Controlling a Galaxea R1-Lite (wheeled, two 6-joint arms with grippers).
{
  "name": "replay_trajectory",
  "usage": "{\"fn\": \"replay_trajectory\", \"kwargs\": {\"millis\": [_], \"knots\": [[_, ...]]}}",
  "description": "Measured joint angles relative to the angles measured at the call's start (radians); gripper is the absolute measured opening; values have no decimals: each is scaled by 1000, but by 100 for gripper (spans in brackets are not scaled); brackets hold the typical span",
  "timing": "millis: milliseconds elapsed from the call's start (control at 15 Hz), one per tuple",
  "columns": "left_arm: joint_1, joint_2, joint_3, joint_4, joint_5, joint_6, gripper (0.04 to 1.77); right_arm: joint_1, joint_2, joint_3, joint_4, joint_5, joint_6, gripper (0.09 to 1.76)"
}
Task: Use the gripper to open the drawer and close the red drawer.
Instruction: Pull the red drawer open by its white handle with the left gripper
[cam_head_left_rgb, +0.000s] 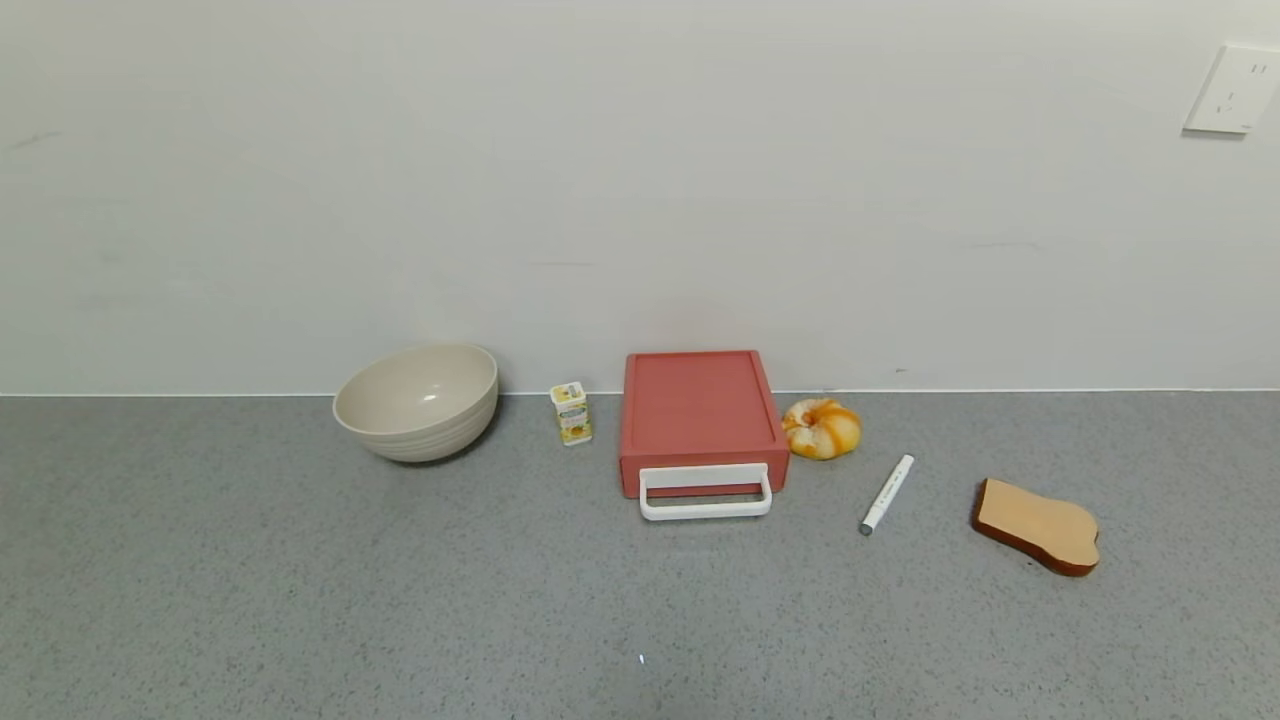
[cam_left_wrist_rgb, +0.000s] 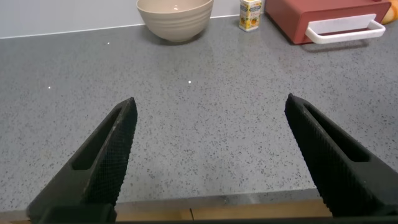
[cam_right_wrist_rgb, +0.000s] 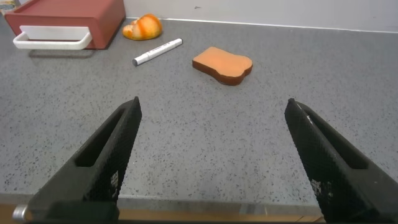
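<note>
The salmon-red drawer sits against the wall at the counter's middle, its tray pushed in and its white loop handle facing me. It also shows in the left wrist view and in the right wrist view. Neither gripper shows in the head view. My left gripper is open and empty, well above the counter's near edge, far from the drawer. My right gripper is open and empty, also at the near edge, with the drawer far off.
A beige bowl and a small yellow carton stand left of the drawer. An orange-and-white bun, a white marker and a brown toast slice lie to its right. A white wall runs behind.
</note>
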Motion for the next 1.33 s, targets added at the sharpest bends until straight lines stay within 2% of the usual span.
{"fn": "replay_trajectory", "kwargs": {"millis": [200,333,667,867,1133,1333], "knots": [[0,0,-13,-8,5,0,172,0,0,0,0,0,0,170],[0,0,-60,4,8,-3,172,0,0,0,0,0,0,170],[-1,109,-275,53,7,-3,172,0,0,0,0,0,0,170],[-5,261,-404,60,2,-1,172,0,0,0,0,0,0,170],[-12,530,-545,62,-17,13,172,0,0,0,0,0,0,170],[-40,760,-648,64,-29,26,172,0,0,0,0,0,0,170]]}}
